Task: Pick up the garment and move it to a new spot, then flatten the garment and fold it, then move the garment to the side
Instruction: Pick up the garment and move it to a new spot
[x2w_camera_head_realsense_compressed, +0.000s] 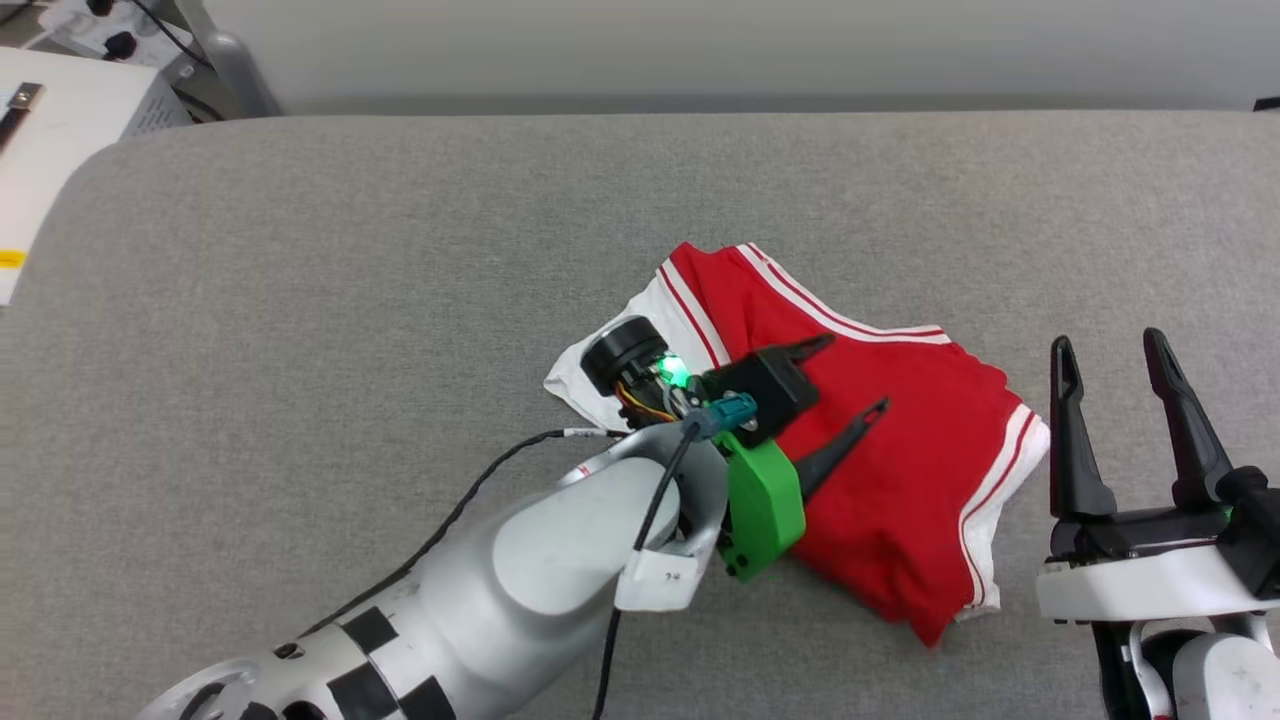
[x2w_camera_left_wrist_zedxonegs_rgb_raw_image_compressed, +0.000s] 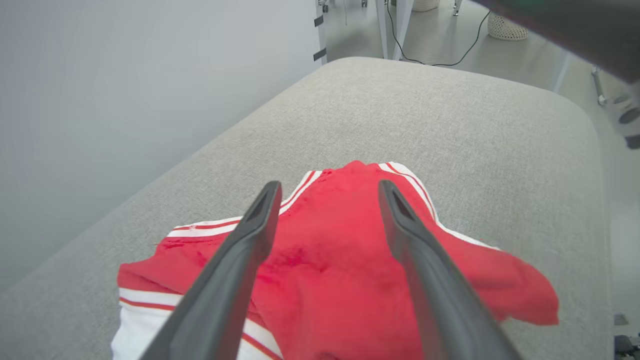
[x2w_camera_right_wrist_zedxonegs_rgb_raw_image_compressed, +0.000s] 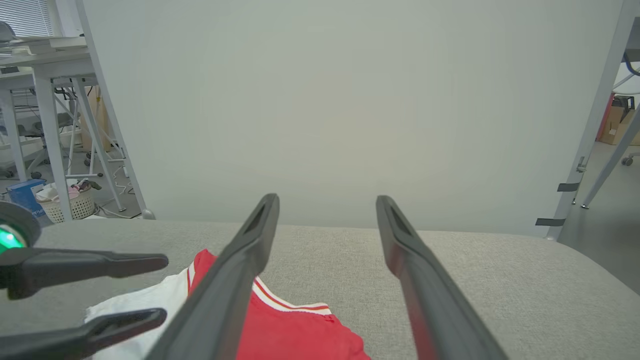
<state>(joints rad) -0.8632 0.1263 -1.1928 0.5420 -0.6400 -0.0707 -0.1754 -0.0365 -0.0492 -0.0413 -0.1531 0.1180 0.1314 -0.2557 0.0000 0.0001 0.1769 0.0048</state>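
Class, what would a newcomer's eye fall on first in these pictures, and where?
The red garment lies bunched on the grey padded surface, right of centre in the head view. The left gripper hangs open above it, a green light glowing at its wrist. The right gripper stands open just beyond the garment's right edge.
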